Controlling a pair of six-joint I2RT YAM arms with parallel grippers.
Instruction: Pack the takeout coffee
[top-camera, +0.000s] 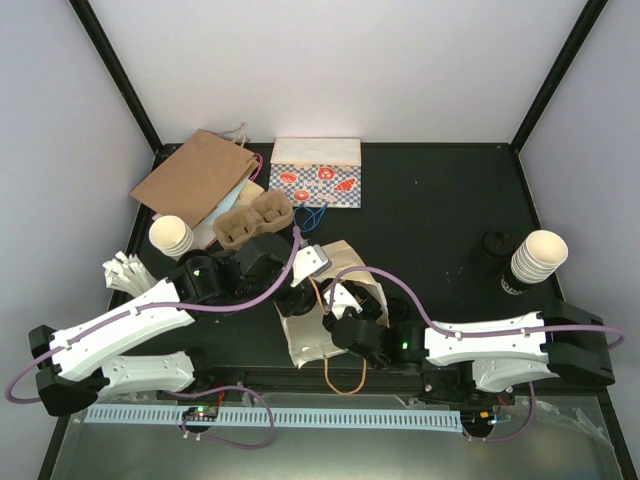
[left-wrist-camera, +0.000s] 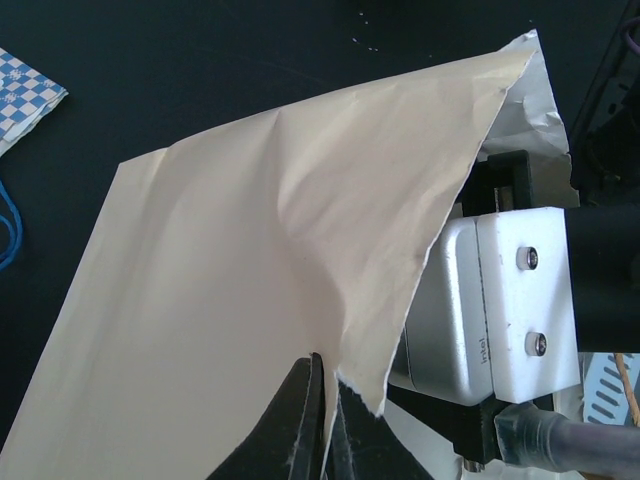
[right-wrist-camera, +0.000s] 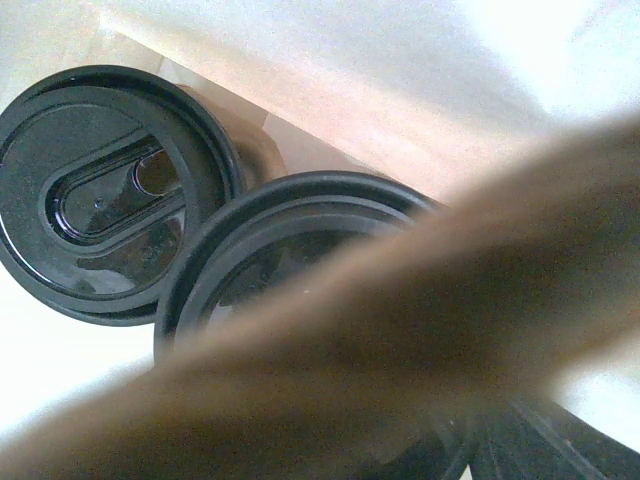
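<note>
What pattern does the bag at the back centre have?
The bag has blue-and-white checks with red motifs; top external view shows it best.

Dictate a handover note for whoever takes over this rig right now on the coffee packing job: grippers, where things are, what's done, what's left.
Left gripper: shut on the edge of the cream paper bag, lifting it.
Right gripper: inside the bag; cannot tell whether it grips anything.
Coffees: two cups with black lids sit side by side in the bag, the far lidded cup and the near lidded cup close under the right wrist camera.
Done: both cups are inside the bag.
Left: probably confirm the near cup is set down, withdraw the right arm, then release the bag.
</note>
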